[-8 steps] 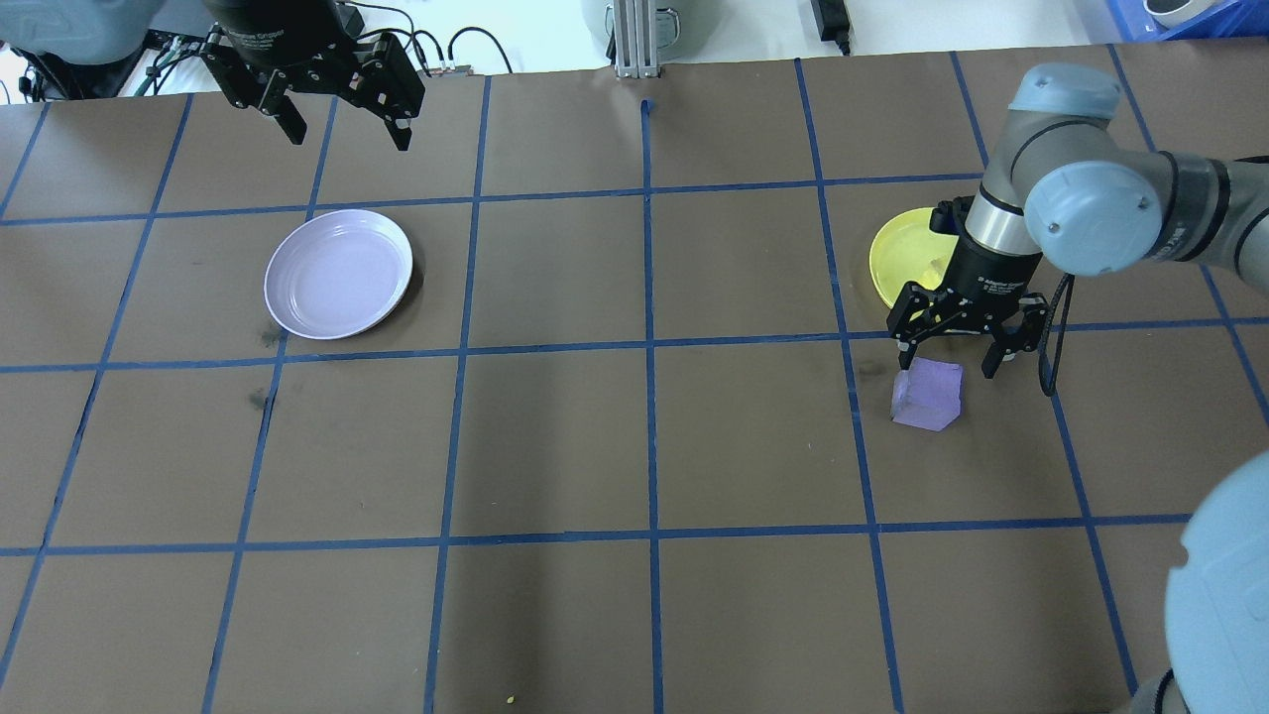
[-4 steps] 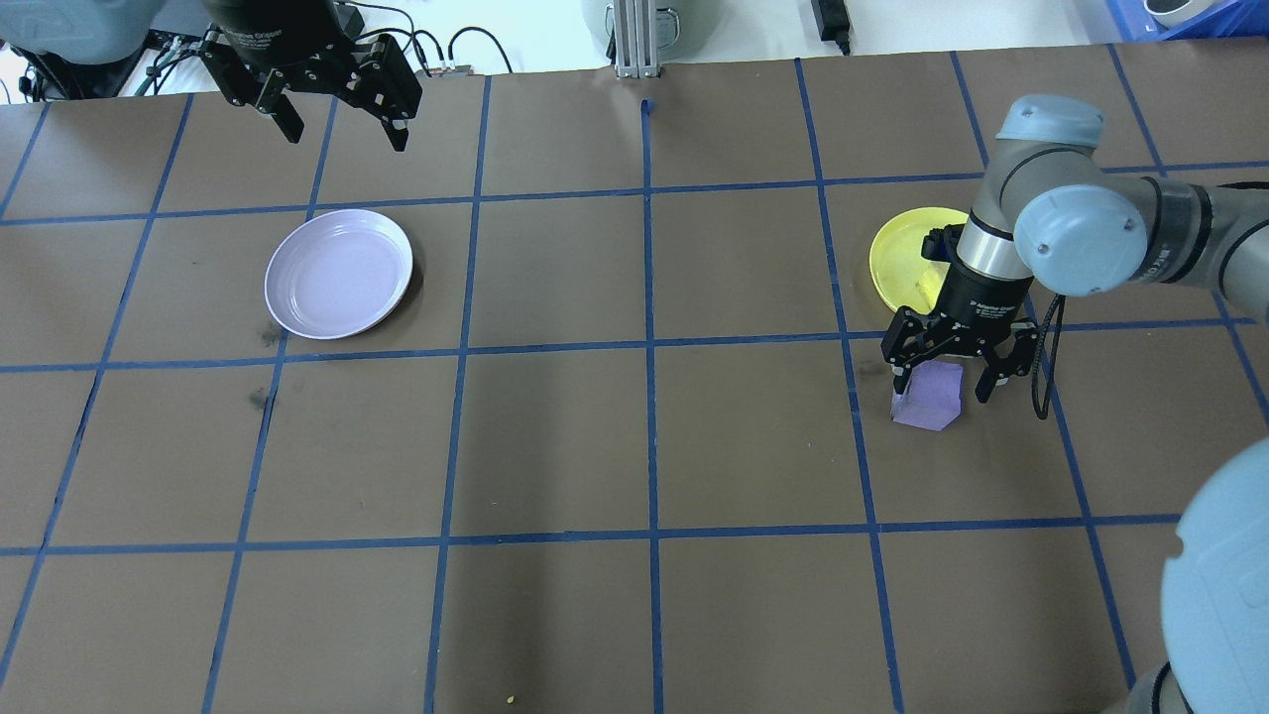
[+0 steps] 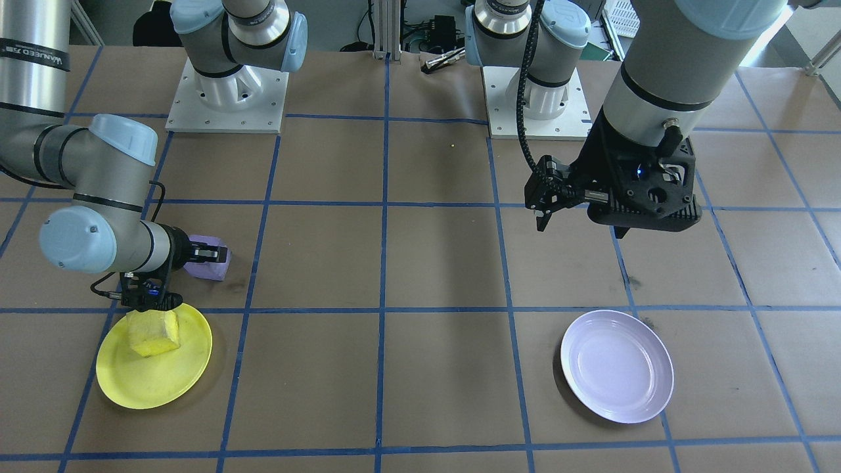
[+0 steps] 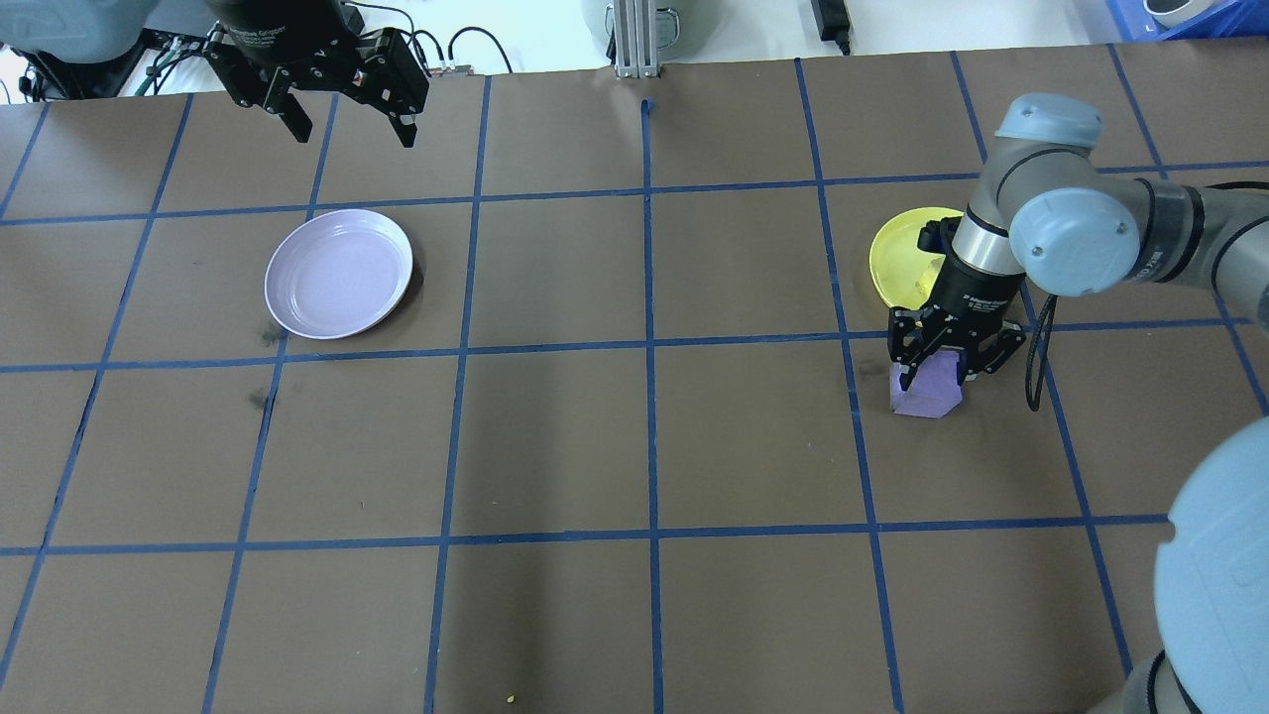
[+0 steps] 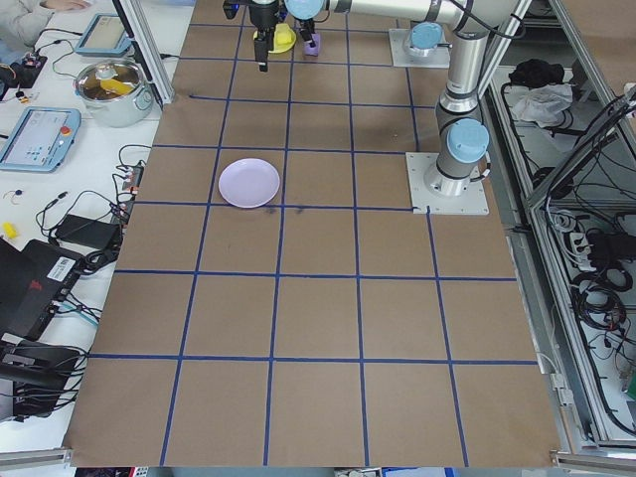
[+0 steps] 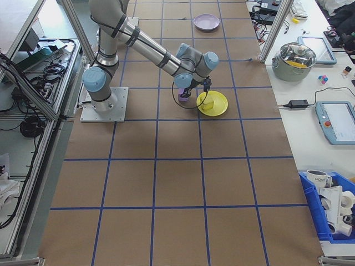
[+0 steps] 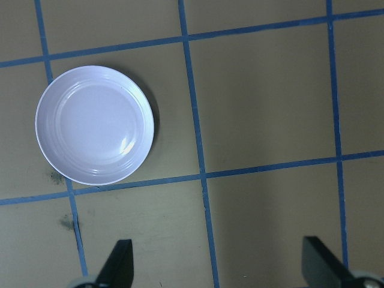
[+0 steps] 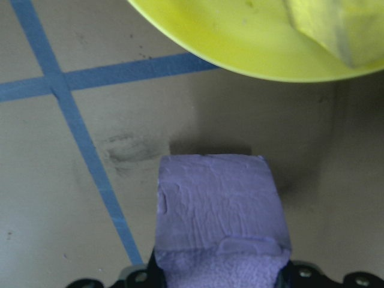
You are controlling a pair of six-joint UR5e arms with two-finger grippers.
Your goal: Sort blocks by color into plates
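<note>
The right tool (image 4: 929,363) is down at the purple block (image 4: 927,395), with one finger on either side of it. In the right wrist view the block (image 8: 219,219) fills the space between the two fingers and its sides meet them at the bottom of the frame, so the tool is clamped on the block. The block rests on the brown paper of the table (image 4: 634,446), in the half nearer the table's right end, just on the robot's side of the yellow plate (image 4: 900,260).

The front-facing view shows the same grip from the other side: the right tool (image 3: 204,255) reaches across the purple block (image 3: 213,268), and the yellow plate (image 3: 154,378) lies close beside it towards the operators' edge. The yellow block (image 3: 153,332) sits in that plate, on the part nearest the tool, tilted with one corner raised. In the right wrist view a corner of the yellow block (image 8: 336,30) shows inside the plate's rim (image 8: 240,57).

The left tool (image 4: 342,109) hangs above the table near the far edge in the overhead view, its fingers spread wide apart and holding nothing. The lavender plate (image 4: 338,274) lies below it and somewhat towards the operators' edge, in the half nearer the table's left end, well apart from the yellow plate. The left wrist view looks straight down on this plate (image 7: 95,125), which holds nothing, with both fingertips (image 7: 117,264) at the lower edge of the frame.
</note>
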